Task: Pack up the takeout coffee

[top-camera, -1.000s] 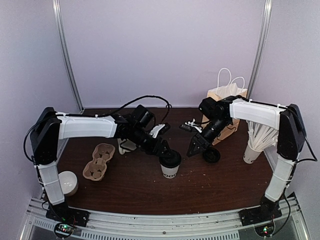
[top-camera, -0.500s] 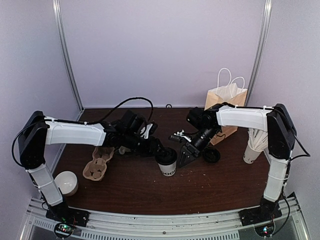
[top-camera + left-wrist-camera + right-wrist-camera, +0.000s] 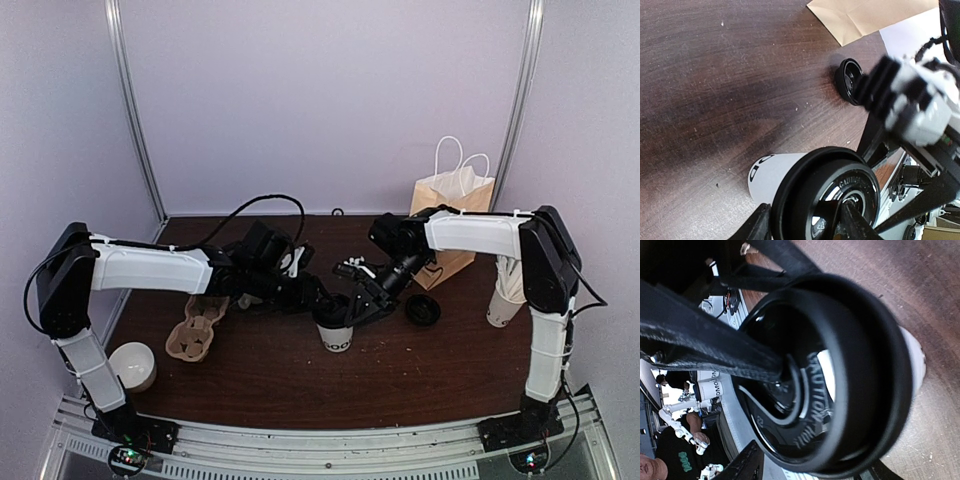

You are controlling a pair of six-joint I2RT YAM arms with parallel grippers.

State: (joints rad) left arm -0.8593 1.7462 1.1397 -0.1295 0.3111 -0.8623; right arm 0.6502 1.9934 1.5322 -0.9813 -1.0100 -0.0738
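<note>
Two grippers crowd the takeout coffee [image 3: 338, 335], upright btwn carrier [image 3: 198, 325] & bag [image 3: 452, 215]. Left gripper [image 3: 325, 298] pinches the lid [image 3: 825, 195], I think; right gripper [image 3: 358, 303] part-open, can't tell grip. Lid's on, packing undone.

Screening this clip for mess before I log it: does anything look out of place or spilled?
No spill shows. One oddity: a spare black lid lies loose on the table near the paper bag, on no cup, while the takeout coffee wears its own lid.
</note>
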